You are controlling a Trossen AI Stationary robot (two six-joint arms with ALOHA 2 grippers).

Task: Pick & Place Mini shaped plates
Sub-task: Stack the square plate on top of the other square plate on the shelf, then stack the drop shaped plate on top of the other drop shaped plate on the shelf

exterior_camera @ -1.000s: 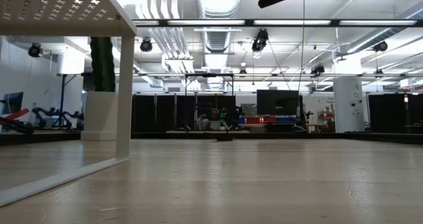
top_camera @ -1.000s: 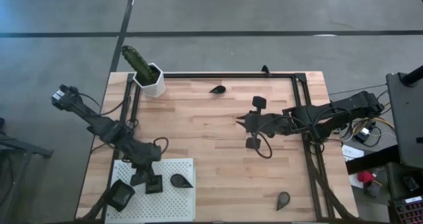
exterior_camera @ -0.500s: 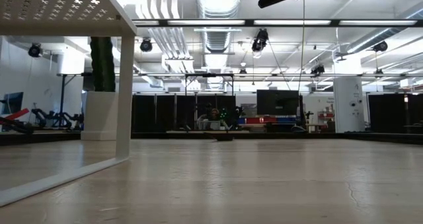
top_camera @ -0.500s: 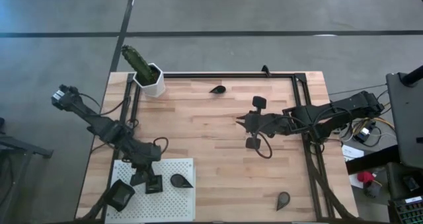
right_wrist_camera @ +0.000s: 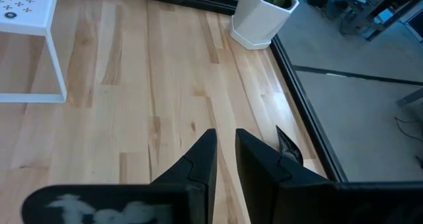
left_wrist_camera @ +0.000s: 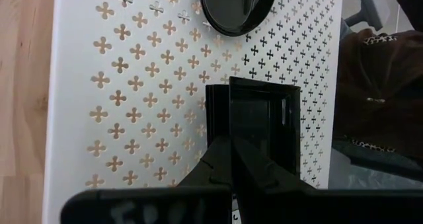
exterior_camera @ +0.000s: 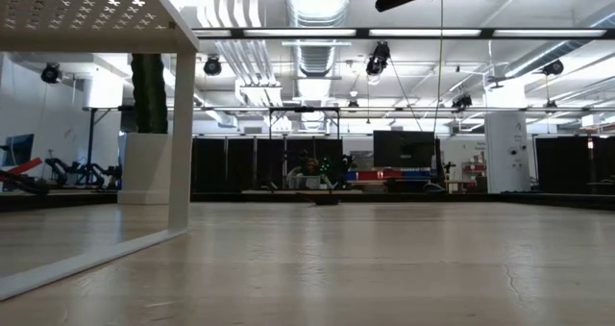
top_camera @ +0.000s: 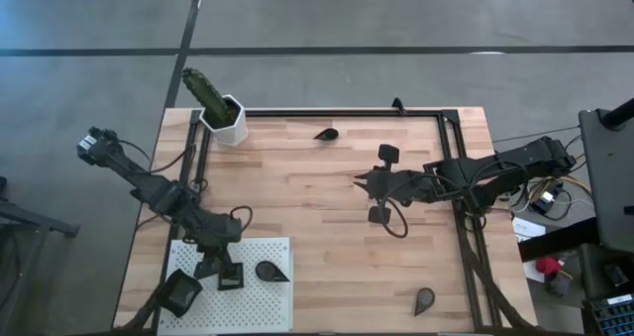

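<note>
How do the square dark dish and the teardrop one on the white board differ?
The dark square plate is straight-walled; the dark teardrop plate is rounded. The left gripper seems to pinch the square plate's rim; the teardrop plate lies free. Both sit on the white perforated board.

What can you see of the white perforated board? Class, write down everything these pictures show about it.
The white perforated board is a flat, rectangular white panel pierced all over with small clover-shaped holes. It lies level at the table's near left corner, raised on thin white legs. On it rest a teardrop-shaped dark plate and a square dark plate, apart from each other. The left gripper is at the square plate, fingers together on its edge. A dark piece of equipment overhangs the board's left edge.
</note>
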